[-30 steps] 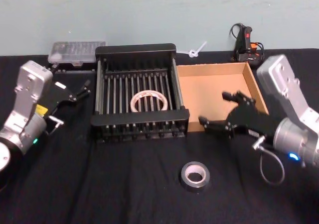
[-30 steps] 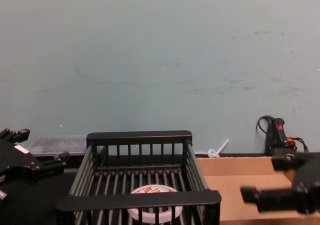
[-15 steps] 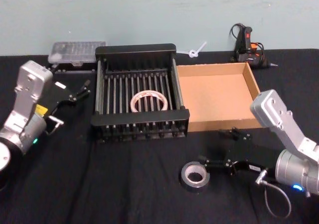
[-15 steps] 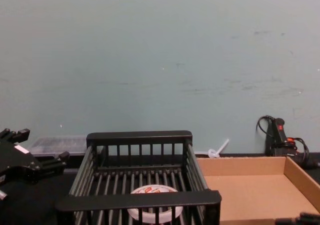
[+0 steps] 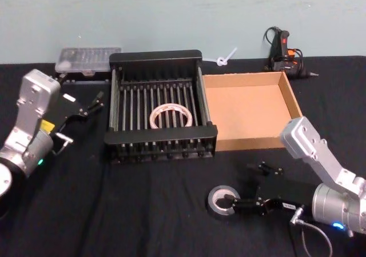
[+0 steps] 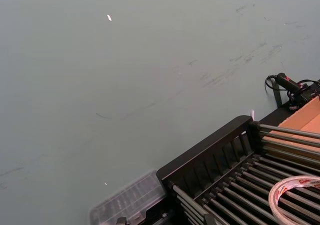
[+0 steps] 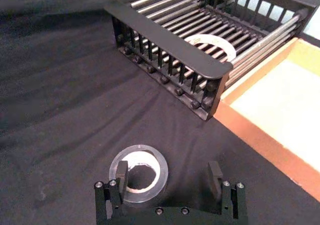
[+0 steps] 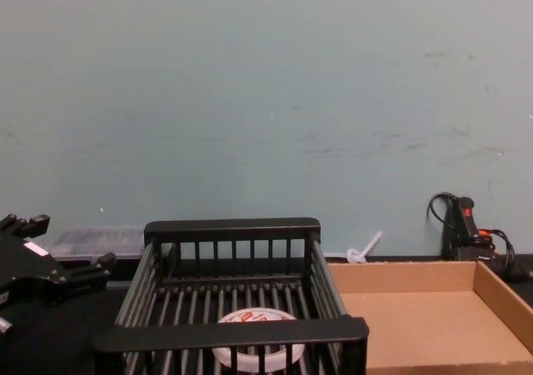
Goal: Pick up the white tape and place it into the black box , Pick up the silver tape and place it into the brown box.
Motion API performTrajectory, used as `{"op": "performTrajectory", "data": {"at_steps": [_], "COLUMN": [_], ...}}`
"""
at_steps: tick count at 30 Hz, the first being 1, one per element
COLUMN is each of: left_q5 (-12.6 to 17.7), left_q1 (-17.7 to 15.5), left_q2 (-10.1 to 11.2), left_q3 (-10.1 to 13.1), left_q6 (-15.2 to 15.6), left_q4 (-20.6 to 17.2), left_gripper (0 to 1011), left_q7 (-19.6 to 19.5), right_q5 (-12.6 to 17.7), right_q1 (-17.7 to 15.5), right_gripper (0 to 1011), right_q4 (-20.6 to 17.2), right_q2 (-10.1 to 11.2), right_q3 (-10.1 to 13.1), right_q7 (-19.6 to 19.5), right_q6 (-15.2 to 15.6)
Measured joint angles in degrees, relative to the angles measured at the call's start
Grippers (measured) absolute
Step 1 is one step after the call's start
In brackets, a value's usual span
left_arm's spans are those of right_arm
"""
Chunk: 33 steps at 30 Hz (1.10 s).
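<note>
From my head, my right gripper [image 5: 245,184] hovers low over the black tabletop [image 5: 143,211], jaws spread, one finger above the silver tape [image 5: 223,201]. The white tape [image 5: 170,115] lies flat in the black box [image 5: 160,137], beside the brown box [image 5: 249,105]. My left gripper [image 5: 91,104] hangs left of the crate, jaws parted.

My right wrist shows one finger [image 7: 121,174] over the rim of the roll, the other outside it.

From my chest, the white roll rests on the crate's floor.
</note>
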Motion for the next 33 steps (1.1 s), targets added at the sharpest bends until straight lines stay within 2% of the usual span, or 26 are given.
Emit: {"op": "performTrajectory", "data": {"at_steps": [17,33], "left_q5": [0.0,0.0], "left_q1": [0.0,0.0], "left_q2": [0.0,0.0], "left_q3": [0.0,0.0], "left_q6": [0.0,0.0], "left_q4": [0.0,0.0], "left_gripper": [1001,1001], "left_q7": [0.0,0.0], "right_q5": [-0.1,-0.8], "right_q1": [1.9,3.3], "right_gripper": [1002,1002], "right_q4": [2.7,4.6], "right_q2": [-1.1,-2.4], "right_q3": [-2.4,-3.4], "right_q7": [-0.7,-1.1], "right_q6": [0.7,1.2]}}
